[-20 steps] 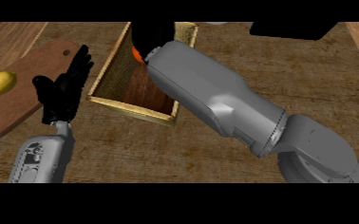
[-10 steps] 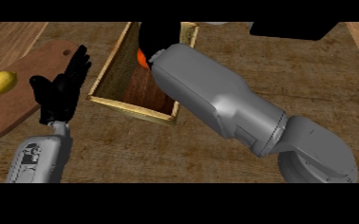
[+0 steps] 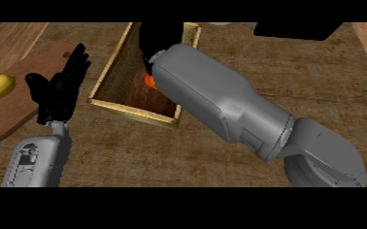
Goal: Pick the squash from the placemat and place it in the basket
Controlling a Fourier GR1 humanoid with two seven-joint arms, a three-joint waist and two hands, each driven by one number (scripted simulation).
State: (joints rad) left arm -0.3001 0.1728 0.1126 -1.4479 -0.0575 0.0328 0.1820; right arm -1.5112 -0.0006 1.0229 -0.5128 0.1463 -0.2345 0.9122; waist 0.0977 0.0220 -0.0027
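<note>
Evidently placing: the right hand (image 3: 163, 41) sits inside the basket (image 3: 136, 112) over the squash (image 3: 150, 81), and I cannot tell its grip; next comes letting go. The left hand (image 3: 61, 89) rests open.

Soft, even light falls from above. Just right of the fingers (image 3: 75, 65) of the left hand (image 3: 61, 94), the basket (image 3: 118, 70) has its inner wall in shadow.
</note>
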